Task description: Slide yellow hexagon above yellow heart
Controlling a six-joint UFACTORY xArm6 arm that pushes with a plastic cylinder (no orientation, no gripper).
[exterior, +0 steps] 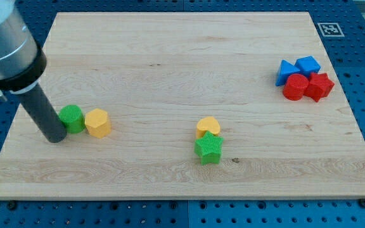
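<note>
The yellow hexagon (98,122) lies at the view's left on the wooden board (182,57). A green round block (72,118) touches its left side. My tip (56,138) rests on the board just left of the green round block, touching or nearly touching it. The yellow heart (208,126) lies near the middle of the board, well to the right of the hexagon. A green star (208,149) sits directly below the heart, touching it.
At the view's right stands a tight cluster: a blue triangle (285,71), a blue pentagon-like block (307,64), a red cylinder (294,87) and a red star-like block (319,87). Blue pegboard surrounds the board.
</note>
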